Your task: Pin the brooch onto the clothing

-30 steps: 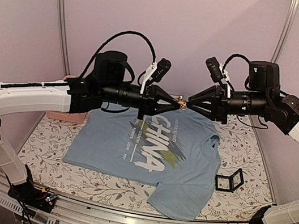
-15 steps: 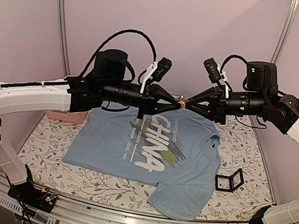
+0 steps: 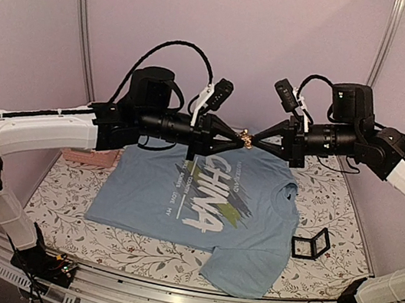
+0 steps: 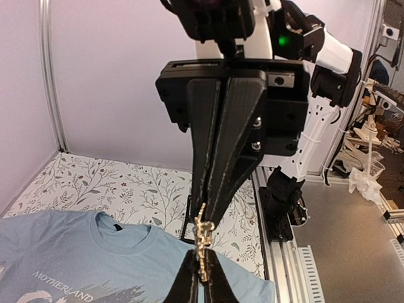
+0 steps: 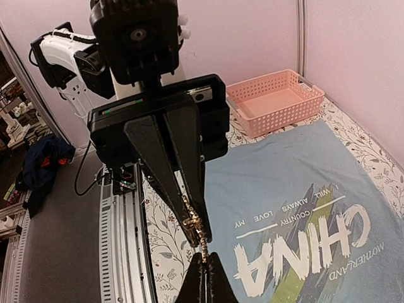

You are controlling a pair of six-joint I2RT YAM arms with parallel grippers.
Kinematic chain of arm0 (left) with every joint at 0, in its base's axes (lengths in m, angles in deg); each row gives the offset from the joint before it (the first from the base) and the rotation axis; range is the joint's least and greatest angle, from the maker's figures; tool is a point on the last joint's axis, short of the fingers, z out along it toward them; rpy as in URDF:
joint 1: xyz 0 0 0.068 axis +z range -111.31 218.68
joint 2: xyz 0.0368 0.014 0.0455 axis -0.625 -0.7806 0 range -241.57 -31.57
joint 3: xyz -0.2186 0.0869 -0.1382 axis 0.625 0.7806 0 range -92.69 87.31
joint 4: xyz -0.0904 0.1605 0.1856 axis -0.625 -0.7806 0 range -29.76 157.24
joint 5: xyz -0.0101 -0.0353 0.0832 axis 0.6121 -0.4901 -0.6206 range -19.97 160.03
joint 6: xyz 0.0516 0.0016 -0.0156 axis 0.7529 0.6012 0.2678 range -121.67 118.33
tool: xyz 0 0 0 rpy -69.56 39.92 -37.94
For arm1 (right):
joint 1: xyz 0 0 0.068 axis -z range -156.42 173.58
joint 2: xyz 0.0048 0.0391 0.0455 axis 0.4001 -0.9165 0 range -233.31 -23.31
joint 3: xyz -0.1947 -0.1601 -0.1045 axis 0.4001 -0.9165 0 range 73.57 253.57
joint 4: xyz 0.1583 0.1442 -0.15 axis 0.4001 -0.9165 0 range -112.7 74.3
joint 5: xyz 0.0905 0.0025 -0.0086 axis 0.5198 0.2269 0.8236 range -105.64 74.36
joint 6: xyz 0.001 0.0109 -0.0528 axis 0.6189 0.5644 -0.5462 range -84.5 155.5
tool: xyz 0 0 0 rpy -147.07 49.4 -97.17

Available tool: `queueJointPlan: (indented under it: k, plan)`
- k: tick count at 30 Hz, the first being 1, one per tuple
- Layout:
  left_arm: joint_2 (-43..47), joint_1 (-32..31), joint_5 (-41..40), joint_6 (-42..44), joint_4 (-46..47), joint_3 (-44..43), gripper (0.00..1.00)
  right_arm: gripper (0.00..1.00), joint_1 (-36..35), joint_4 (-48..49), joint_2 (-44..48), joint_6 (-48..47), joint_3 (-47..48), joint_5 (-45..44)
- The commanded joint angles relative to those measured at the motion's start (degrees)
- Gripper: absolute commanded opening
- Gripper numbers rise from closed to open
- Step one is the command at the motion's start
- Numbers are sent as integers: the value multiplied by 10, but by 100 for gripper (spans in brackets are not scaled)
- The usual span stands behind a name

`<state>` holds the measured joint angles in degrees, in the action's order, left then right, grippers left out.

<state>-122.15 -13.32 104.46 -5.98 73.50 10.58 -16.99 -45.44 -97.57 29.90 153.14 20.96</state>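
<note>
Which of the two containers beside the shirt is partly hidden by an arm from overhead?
The pink basket left of the shirt, partly behind the left arm. The black open-frame box on the shirt's right is fully visible.

Shirt (image 3: pixel 200 213) lies flat on table (image 3: pixel 60 209). Basket (image 3: pixel 91 156) sits behind the shirt's left corner, frame (image 3: pixel 310 243) near its right edge. Above its far edge, left gripper (image 3: pixel 237 135) and right gripper (image 3: pixel 254 137) both pinch the brooch (image 3: pixel 245 137).

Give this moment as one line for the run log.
left gripper: shut on brooch | right gripper: shut on brooch | brooch: in air, clear of T-shirt | stage: not pinned
</note>
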Motion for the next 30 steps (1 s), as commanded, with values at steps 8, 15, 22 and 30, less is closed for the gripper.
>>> queueJointPlan:
  k: [8, 15, 22, 30]
  plan:
    - [-7, 9, -10, -10, 6, -8, 23, 0, 1, 66, 27, 37, -30, -2]
    - [4, 11, -22, -10, 10, 4, 13, 0, 1, 68, 32, 40, -35, -10]
    - [5, 12, -21, -12, 9, 6, 0, 0, 1, 70, 34, 41, -39, -11]
    - [1, 11, -8, 2, 5, 2, 0, 56, 1, 66, 25, 36, -29, 11]
